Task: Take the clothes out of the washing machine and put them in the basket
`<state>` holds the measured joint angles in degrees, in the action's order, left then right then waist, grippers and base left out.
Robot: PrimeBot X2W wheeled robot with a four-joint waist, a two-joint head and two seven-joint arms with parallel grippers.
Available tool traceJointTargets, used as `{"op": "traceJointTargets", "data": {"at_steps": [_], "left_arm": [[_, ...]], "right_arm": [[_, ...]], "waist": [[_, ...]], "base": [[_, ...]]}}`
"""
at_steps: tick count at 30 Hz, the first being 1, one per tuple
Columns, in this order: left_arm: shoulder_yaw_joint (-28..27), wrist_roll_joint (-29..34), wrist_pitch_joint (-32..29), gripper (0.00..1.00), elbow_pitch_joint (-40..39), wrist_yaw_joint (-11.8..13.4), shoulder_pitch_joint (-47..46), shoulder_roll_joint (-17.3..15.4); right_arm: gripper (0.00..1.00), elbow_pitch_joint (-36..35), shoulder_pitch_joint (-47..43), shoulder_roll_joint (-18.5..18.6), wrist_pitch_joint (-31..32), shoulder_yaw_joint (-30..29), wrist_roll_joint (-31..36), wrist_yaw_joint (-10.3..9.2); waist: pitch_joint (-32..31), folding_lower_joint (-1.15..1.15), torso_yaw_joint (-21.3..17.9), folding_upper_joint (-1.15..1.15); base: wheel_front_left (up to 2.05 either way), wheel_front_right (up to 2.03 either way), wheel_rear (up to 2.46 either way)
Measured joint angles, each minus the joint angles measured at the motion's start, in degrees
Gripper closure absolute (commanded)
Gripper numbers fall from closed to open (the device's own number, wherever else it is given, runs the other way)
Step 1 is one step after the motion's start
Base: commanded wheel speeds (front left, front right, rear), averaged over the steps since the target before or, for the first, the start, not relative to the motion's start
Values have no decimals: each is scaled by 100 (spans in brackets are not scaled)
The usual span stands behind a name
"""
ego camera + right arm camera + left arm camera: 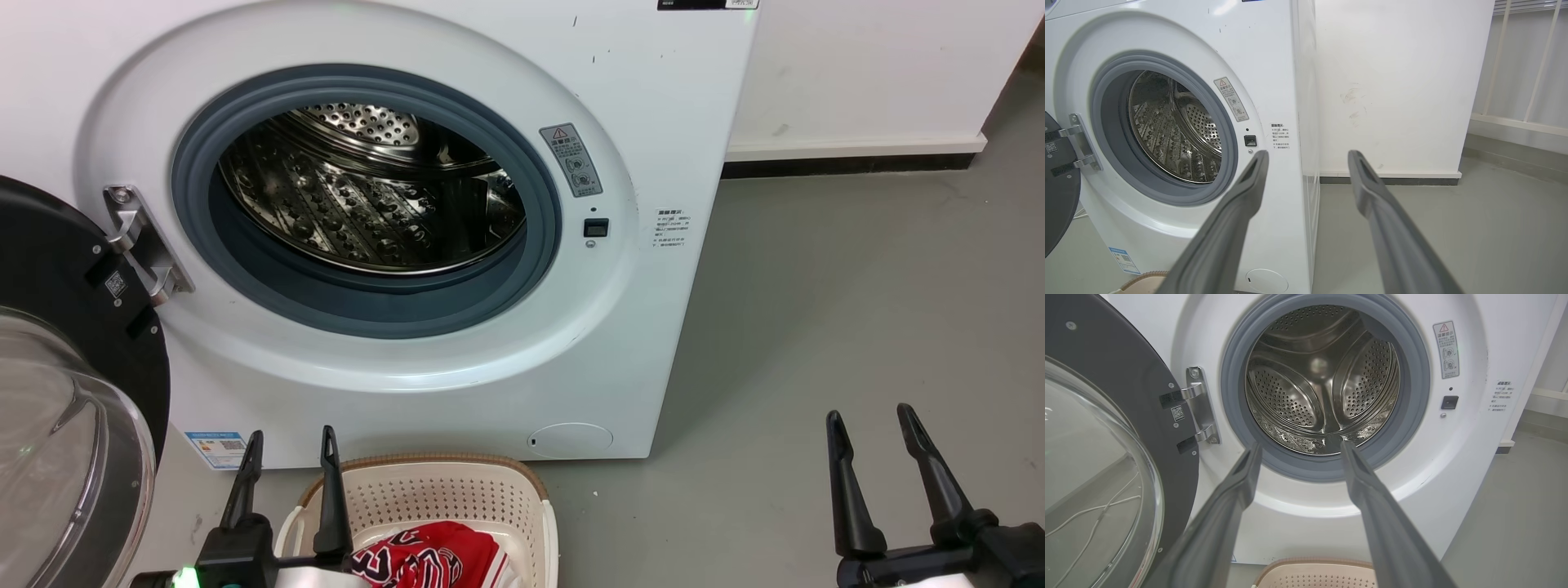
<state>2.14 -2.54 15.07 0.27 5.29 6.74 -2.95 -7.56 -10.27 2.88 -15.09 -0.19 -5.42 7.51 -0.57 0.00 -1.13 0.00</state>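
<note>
The white washing machine (457, 384) stands with its black-framed glass door (57, 392) swung open to the left. Its steel drum (367, 192) shows bare metal with no cloth in it, also in the left wrist view (1323, 379). The cream basket (482, 490) sits on the floor in front of the machine, holding red clothes (433, 555) with white-and-black lettering. My left gripper (290, 445) is open above the basket's left rim, nothing between its fingers. My right gripper (873, 420) is open over the floor to the right, holding nothing.
Grey floor (816, 327) stretches to the right of the machine up to a white wall (857, 73) with a dark skirting. A pale railing (1527, 61) stands at the far right in the right wrist view. The open door crowds the left side.
</note>
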Motion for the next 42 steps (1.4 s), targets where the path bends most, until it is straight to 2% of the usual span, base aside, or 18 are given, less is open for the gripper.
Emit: {"op": "traceJointTargets", "data": {"at_steps": [6,7,12,29,42], "left_arm": [[-27,-16,0,0,25,37,-1,1],[-25,-16,-1,100,64,40,5,1],[-7,-57,-30,100,312,40,119,7],[-40,-2123,-381,100,554,-229,-87,-66],[-87,-3445,-625,100,731,-430,-296,-126]], "right_arm": [[0,3,0,0,0,9,-19,0],[100,45,-2,-2,2,9,-14,0],[100,302,-40,-7,23,20,-38,0],[100,709,202,78,357,38,-2058,0],[100,960,450,134,609,24,-3331,0]], "waist": [[4,0,-7,0],[4,0,-8,0],[5,1,-8,0],[15,1,8,0],[22,1,21,0]], "base": [[0,0,0],[0,0,0],[0,0,0],[0,0,0],[0,0,0]]}}
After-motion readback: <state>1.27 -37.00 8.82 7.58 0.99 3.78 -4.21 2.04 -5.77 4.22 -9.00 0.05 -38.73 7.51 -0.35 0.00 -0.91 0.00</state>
